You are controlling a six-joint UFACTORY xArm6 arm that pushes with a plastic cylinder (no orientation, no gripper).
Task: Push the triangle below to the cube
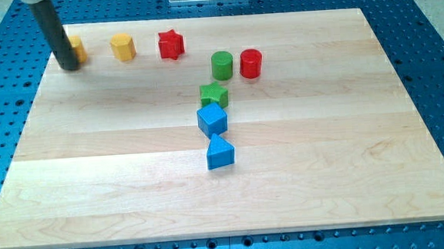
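A blue triangle (220,153) lies near the middle of the wooden board, just below a blue cube (212,120); the two are close, almost touching. A green star-like block (214,94) sits right above the cube. My tip (69,67) is at the board's top left, far from the triangle and cube, touching or just in front of a yellow block (77,48) that the rod partly hides.
A yellow hexagonal block (123,47) and a red star (171,44) stand along the top edge. A green cylinder (221,64) and a red cylinder (251,63) stand above the green star. The wooden board (348,171) lies on a blue perforated table.
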